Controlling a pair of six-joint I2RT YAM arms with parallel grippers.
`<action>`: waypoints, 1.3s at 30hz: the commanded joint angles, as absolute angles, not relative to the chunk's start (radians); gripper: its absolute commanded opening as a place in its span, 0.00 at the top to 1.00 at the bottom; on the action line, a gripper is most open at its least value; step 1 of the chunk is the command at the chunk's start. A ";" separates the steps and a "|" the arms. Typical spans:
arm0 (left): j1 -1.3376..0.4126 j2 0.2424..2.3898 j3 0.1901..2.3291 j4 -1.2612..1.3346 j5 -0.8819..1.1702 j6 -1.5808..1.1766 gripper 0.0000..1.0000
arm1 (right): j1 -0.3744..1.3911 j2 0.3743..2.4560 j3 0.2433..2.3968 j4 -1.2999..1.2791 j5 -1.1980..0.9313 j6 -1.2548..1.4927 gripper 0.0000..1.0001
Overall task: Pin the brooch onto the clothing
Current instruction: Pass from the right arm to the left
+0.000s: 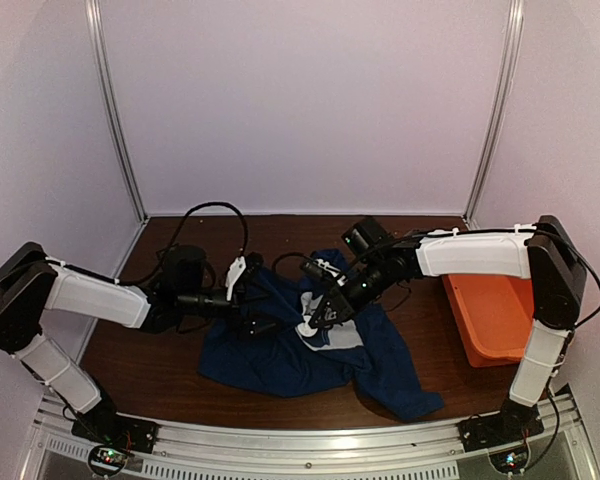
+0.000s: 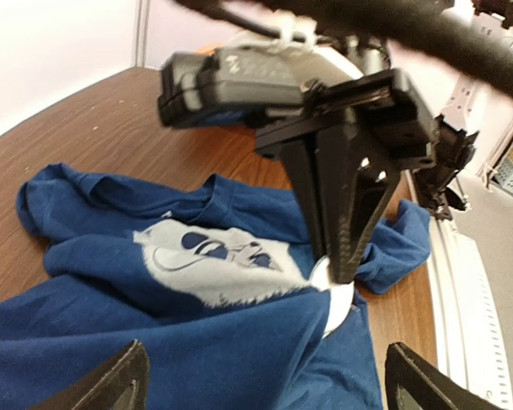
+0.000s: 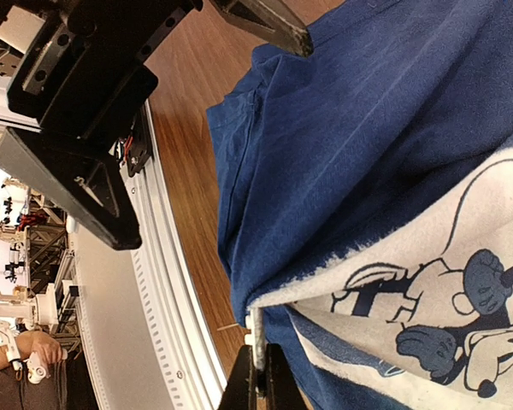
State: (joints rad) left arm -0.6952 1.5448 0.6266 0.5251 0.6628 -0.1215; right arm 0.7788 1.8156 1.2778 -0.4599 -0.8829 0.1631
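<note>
Orange tub [image 1: 490,318] on brown table [image 1: 140,352], right side.

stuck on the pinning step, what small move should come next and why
Probably lower the open left gripper and pinch the navy T-shirt beside the mouse print. The shut right gripper seems to hold the brooch at a loose fold there, so the cloth likely needs steadying.

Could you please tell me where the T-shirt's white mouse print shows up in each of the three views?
Top external: white mouse print at centre, just right of the right gripper.
Left wrist: middle, left of that gripper.
Right wrist: lower right.
Shared landmark: the right gripper, shut on the brooch, at the print's edge.
</note>
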 commanded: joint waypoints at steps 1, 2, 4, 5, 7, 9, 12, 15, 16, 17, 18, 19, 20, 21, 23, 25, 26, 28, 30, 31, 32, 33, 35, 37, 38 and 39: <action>-0.695 1.596 0.669 0.620 0.761 -0.150 0.03 | 0.777 1.795 1.271 -0.454 -0.913 0.145 1.00; -0.695 1.613 0.687 0.608 0.776 -0.149 0.04 | 0.777 1.793 1.269 -0.451 -0.916 0.144 1.00; -0.695 1.647 0.721 0.585 0.803 -0.147 0.06 | 0.778 1.789 1.268 -0.447 -0.924 0.144 1.00; -0.695 1.660 0.736 0.573 0.810 -0.144 0.07 | 0.778 1.788 1.269 -0.445 -0.928 0.143 1.00; -0.695 1.685 0.767 0.547 0.826 -0.137 0.09 | 0.777 1.782 1.268 -0.444 -0.933 0.141 1.00; -0.695 1.708 0.789 0.534 0.845 -0.137 0.12 | 0.777 1.779 1.267 -0.439 -0.938 0.143 1.00; -0.695 1.739 0.821 0.513 0.865 -0.136 0.18 | 0.778 1.778 1.267 -0.437 -0.943 0.142 1.00; -0.697 1.762 0.840 0.502 0.896 -0.136 0.23 | 0.777 1.777 1.269 -0.435 -0.945 0.142 1.00; -0.699 1.768 0.843 0.502 0.904 -0.135 0.23 | 0.778 1.777 1.270 -0.436 -0.944 0.141 1.00; -0.700 1.771 0.844 0.500 0.907 -0.133 0.23 | 0.776 1.777 1.271 -0.436 -0.943 0.139 1.00; -0.702 1.772 0.842 0.499 0.915 -0.130 0.23 | 0.777 1.779 1.272 -0.436 -0.942 0.139 1.00; -0.701 1.772 0.841 0.503 0.921 -0.130 0.23 | 0.775 1.781 1.273 -0.434 -0.943 0.139 1.00; -0.701 1.772 0.833 0.514 0.925 -0.134 0.23 | 0.776 1.781 1.271 -0.432 -0.944 0.140 1.00; -0.701 1.770 0.824 0.531 0.933 -0.138 0.22 | 0.776 1.781 1.270 -0.429 -0.945 0.141 1.00; -0.701 1.768 0.804 0.571 0.940 -0.155 0.21 | 0.774 1.781 1.267 -0.421 -0.948 0.144 1.00; -0.701 1.769 0.791 0.598 0.951 -0.166 0.21 | 0.772 1.781 1.266 -0.418 -0.952 0.146 1.00; -0.701 1.773 0.790 0.606 0.956 -0.170 0.22 | 0.771 1.778 1.265 -0.413 -0.955 0.149 1.00; -0.701 1.784 0.790 0.615 0.967 -0.177 0.24 | 0.765 1.773 1.262 -0.403 -0.965 0.154 1.00; -0.701 1.792 0.788 0.622 0.971 -0.180 0.25 | 0.762 1.765 1.252 -0.382 -0.971 0.167 1.00; -0.701 1.796 0.785 0.628 0.972 -0.183 0.26 | 0.762 1.762 1.249 -0.375 -0.972 0.170 1.00; -0.701 1.797 0.781 0.633 0.973 -0.187 0.26 | 0.762 1.760 1.247 -0.373 -0.973 0.170 1.00; -0.701 1.802 0.782 0.635 0.975 -0.187 0.26 | 0.762 1.760 1.247 -0.372 -0.975 0.171 1.00; -0.703 1.809 0.788 0.621 0.975 -0.182 0.29 | 0.761 1.761 1.248 -0.373 -0.975 0.173 1.00; -0.706 1.811 0.797 0.593 0.974 -0.169 0.33 | 0.761 1.760 1.250 -0.369 -0.976 0.176 1.00; -0.708 1.812 0.799 0.589 0.973 -0.166 0.34 | 0.761 1.760 1.250 -0.365 -0.975 0.181 1.00; -0.711 1.810 0.800 0.587 0.971 -0.167 0.34 | 0.761 1.761 1.250 -0.363 -0.976 0.184 1.00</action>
State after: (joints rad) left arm -0.6979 1.7958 0.7986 0.5804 0.9501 -0.1780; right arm 0.7650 1.8008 1.2568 -0.4072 -0.9466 0.1699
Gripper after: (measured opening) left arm 0.670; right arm 0.007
